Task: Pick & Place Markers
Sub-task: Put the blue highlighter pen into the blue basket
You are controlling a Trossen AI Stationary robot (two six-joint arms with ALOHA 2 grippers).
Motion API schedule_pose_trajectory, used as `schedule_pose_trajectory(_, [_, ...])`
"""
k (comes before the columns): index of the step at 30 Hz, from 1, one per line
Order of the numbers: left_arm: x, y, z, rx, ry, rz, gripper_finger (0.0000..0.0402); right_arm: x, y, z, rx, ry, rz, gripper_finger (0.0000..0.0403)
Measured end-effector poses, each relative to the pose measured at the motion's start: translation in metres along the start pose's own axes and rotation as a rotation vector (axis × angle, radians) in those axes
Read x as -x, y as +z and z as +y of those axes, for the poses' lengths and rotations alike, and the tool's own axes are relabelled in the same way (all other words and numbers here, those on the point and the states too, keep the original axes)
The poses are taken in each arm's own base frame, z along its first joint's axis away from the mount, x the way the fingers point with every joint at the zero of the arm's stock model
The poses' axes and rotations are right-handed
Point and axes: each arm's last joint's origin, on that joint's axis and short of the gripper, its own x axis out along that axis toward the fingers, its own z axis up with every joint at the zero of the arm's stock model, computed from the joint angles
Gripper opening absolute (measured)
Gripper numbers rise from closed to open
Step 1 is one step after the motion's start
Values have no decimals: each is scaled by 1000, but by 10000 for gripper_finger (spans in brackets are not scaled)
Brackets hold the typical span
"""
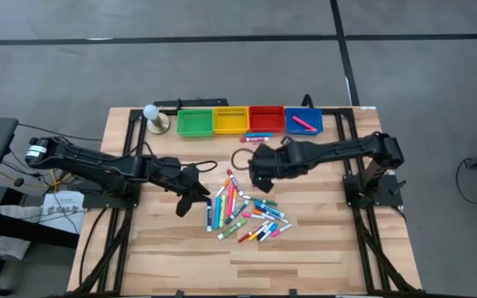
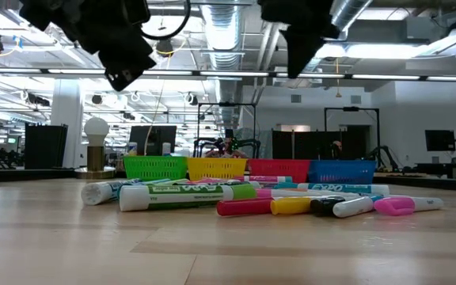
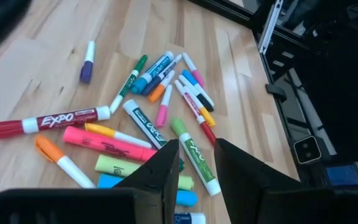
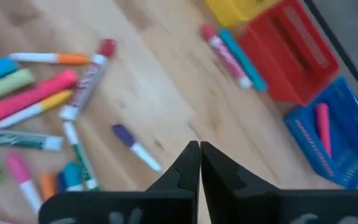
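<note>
I see the markers [image 1: 243,211] lying in a loose heap near the middle of the worktop [image 1: 164,248], with a few more pens just in front of the four little bins at twelve o'clock, and one pink pen already inside the blue bin [image 1: 304,121]. My right end effector [image 4: 199,149] hangs above the worktop at about one o'clock from the heap. Its two fingers are pressed together and I see nothing between them, so it is closed and holds nothing. My left end effector [image 3: 194,163] hangs at about nine o'clock from the heap. Its fingers stand a little apart with nothing in them, and a green marker [image 3: 194,155] lies on the worktop below the gap. I think these pens are light, hard and smooth. They are round, so I think they could roll or slip away if I push one from the side. I would take one by the middle of its body, with my fingers across it, not along it. I would pick a pen at the edge of the heap, because the ones in the middle lie on top of each other.
</note>
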Motion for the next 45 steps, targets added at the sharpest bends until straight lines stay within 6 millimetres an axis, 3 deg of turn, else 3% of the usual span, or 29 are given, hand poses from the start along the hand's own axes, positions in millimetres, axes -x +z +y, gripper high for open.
schedule_pose_trajectory(5, [0,1,4,-22,14,-13,102,-28,7,10,67,-5,16,1])
schedule_pose_trajectory(9, [2,2,6,-44,24,-17,102,-69,2,2,-5,-28,32,0])
schedule_pose_trajectory(11, [3,3,6,-54,16,-24,102,-83,-9,-7,-50,-22,42,0])
schedule_pose_trajectory(21, [16,-8,22,-21,66,-75,102,-101,-36,-58,-415,532,-405,0])
schedule_pose_trajectory(25, [19,-9,28,-8,89,-102,102,-116,-49,-78,-584,758,-527,0])
schedule_pose_trajectory(27, [18,-7,29,-6,95,-112,102,-122,-55,-85,-643,792,-553,0])
schedule_pose_trajectory(34, [17,-5,34,0,108,-130,102,-145,-70,-90,-891,508,-458,0])
schedule_pose_trajectory(45, [18,-4,35,5,126,-143,102,-153,-94,-85,-1040,166,-372,0])
